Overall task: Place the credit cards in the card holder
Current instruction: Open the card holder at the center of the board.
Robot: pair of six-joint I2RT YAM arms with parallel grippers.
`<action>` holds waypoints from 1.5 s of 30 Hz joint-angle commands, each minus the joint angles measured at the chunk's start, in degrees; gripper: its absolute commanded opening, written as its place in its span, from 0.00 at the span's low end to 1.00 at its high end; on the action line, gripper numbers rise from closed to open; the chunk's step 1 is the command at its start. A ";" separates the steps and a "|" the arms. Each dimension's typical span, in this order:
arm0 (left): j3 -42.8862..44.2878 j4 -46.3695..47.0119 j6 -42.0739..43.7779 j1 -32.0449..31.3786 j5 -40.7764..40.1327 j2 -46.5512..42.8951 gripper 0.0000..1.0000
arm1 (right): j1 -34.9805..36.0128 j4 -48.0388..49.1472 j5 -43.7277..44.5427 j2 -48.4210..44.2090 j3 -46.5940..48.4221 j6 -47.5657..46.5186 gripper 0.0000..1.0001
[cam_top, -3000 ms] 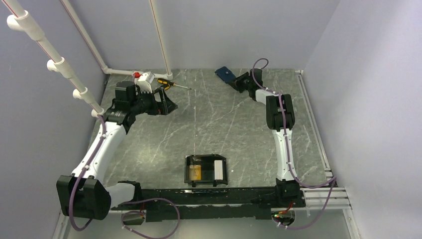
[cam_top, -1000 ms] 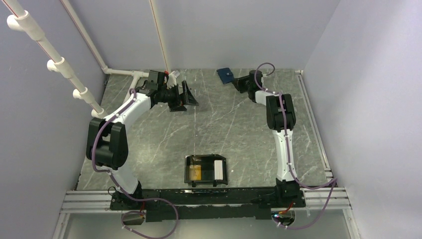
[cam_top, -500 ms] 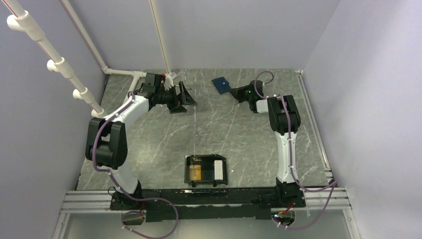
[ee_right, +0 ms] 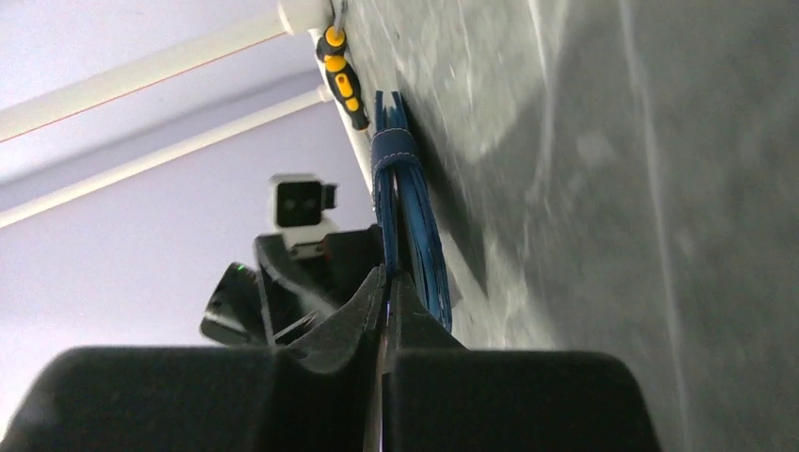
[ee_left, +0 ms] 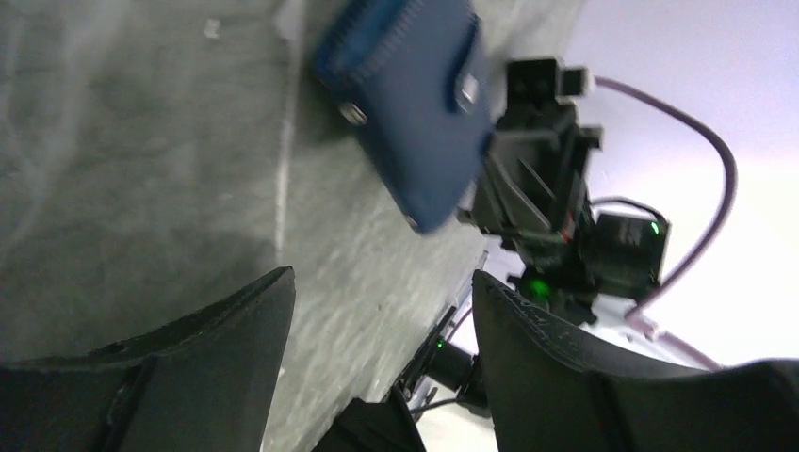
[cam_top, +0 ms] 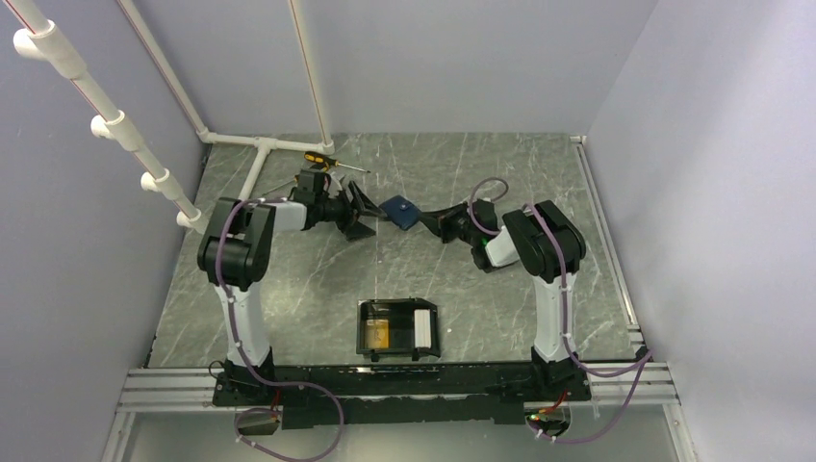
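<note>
Grey marbled surface between pale lavender walls carries a black open tray near its front edge, credit cards lying inside. Farther back, mid-surface, the right tool pinches a dark blue wallet; the left tool stands spread just beside it. A yellow-handled screwdriver lies by white pipes at the back-left.

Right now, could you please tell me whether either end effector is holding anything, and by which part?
The right end effector is shut on the blue wallet, pinching the edge nearest that arm. The left end effector is open and holds nothing.
</note>
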 commanded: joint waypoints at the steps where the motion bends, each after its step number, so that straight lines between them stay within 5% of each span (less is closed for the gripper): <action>1: 0.94 5.67 -5.34 -2.46 -5.27 2.21 0.73 | 1.06 3.81 0.43 -3.40 -5.21 6.38 0.00; 10: 2.78 19.17 -14.78 -2.99 0.08 11.46 0.64 | 2.70 5.96 -1.49 -6.40 -9.95 8.42 0.00; 18: 0.04 21.50 -13.60 -3.01 -0.60 8.97 0.39 | 4.20 0.96 -0.06 -10.50 -12.51 5.43 0.00; 20: 0.28 21.99 -12.38 -2.87 -0.29 8.44 0.29 | 4.33 -5.04 0.12 -13.32 -12.70 0.48 0.00; 22: 0.46 20.04 -9.37 -2.74 -0.61 6.45 0.24 | 4.25 -20.85 0.58 -17.55 -10.23 -9.52 0.13; 25: 3.17 8.10 0.72 -2.88 -2.10 1.79 0.15 | 5.02 -51.85 9.36 -23.76 0.62 -34.53 0.31; 28: 7.24 -4.44 11.34 -3.38 -3.32 -2.46 0.06 | 6.81 -65.10 16.29 -26.86 7.38 -52.97 0.44; 34: 13.45 -21.08 23.32 -5.35 -5.58 -5.89 0.00 | 14.89 -71.41 23.94 -29.96 15.28 -72.66 0.65; 45: 12.72 -24.34 21.96 -7.22 -8.86 -7.46 0.00 | 24.95 -69.09 39.79 -22.62 24.90 -73.94 0.57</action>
